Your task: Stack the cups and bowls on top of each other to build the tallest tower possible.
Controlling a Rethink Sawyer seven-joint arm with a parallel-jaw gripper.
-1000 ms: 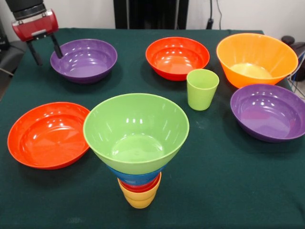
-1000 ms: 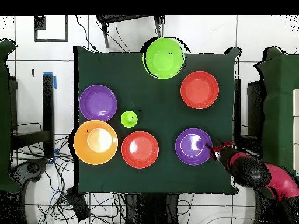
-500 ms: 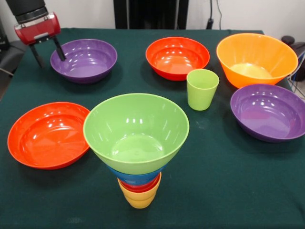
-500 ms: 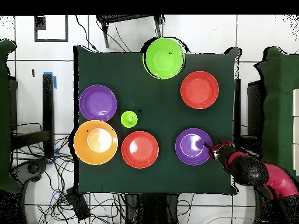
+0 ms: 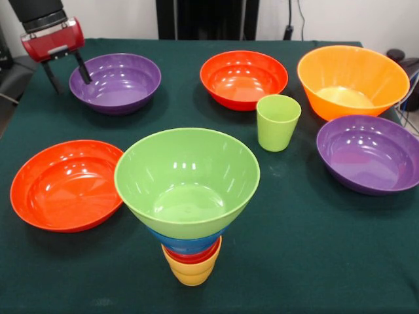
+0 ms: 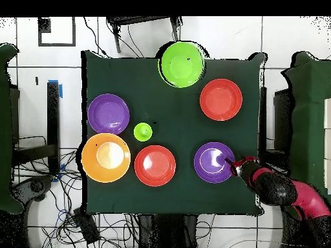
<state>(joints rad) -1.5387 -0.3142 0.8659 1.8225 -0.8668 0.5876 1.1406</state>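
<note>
On the green-clothed bench point(image 5: 314, 261), the orange bowl point(image 5: 352, 80) sits at the far right, with a purple bowl point(image 5: 369, 154) just nearer. At the near middle stands the tower point(image 5: 188, 203): a wide green bowl point(image 5: 187, 180) over a blue bowl point(image 5: 186, 243), a red cup point(image 5: 192, 256) and a yellow cup point(image 5: 191, 271). One red-orange bowl point(image 5: 64, 184) lies at the left, another point(image 5: 243, 79) at the far middle. Beside that one stands a green cup point(image 5: 277, 122). At the far left, the gripper point(image 5: 65, 70) hangs open, straddling the rim of the second purple bowl point(image 5: 116, 82).
</note>
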